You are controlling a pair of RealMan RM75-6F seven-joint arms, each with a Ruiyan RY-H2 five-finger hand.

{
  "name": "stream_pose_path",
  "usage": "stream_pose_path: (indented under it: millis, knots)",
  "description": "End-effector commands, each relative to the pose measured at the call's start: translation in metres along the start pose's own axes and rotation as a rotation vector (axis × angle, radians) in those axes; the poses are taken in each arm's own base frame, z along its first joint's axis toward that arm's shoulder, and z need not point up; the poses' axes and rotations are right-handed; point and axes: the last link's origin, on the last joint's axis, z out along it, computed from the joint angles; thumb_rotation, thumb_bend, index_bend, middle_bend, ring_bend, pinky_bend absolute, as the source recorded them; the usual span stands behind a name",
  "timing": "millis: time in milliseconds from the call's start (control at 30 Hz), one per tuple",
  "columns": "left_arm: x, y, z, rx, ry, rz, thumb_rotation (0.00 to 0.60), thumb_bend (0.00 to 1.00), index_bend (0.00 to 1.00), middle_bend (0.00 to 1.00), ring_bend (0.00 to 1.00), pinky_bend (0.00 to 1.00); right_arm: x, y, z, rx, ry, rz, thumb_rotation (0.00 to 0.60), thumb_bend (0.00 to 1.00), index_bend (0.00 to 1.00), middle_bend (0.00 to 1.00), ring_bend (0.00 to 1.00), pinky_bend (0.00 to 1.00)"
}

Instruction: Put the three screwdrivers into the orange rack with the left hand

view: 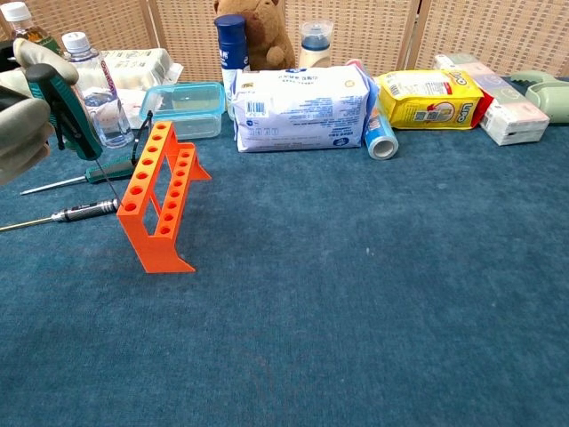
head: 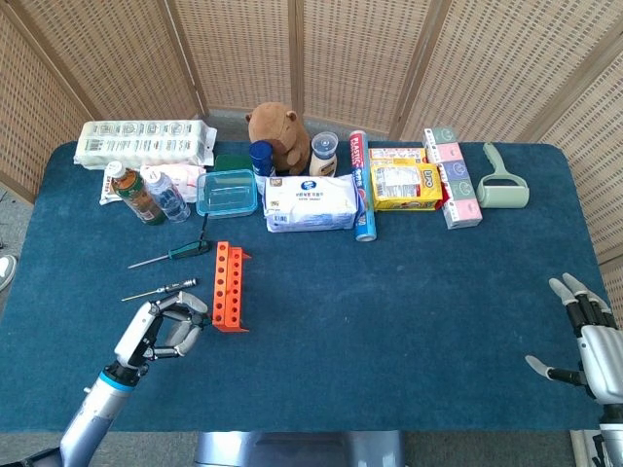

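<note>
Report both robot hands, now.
Left robot hand: gripping a green-handled screwdriver beside the orange rack.
Right robot hand: open, empty, fingers spread.

Left hand (view: 22,124) holding green-handled screwdriver (view: 67,111) tilted beside orange rack (view: 158,197), two screwdrivers (view: 76,213) on table (view: 356,294)

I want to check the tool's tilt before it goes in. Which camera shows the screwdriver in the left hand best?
The chest view: the held screwdriver shows its dark green handle and thin shaft slanting down toward the orange rack. In the head view the left hand covers it, so almost nothing of it can be made out.
</note>
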Motion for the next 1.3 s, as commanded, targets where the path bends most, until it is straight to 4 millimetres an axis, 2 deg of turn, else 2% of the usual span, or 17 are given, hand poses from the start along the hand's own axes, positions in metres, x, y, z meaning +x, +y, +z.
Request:
stream_pose_path:
  millis: [33,1300]
  knots:
    - [-0.0003,0.0004,-0.0002,-0.002,0.001,0.0,0.6,0.47,0.45,0.89,0.79,0.89,0.0006,0.0002,-0.0001,0.0,0.001,0.001,0.6,0.0,0.0,0.01,0.0,0.0]
    - [-0.0001,-0.0057,0.005,0.009,0.013,0.014,0.6,0.47,0.45,0.89,0.79,0.89,0.0032,0.0029,-0.0003,-0.002,0.002,0.009,0.6,0.0,0.0,0.01,0.0,0.0]
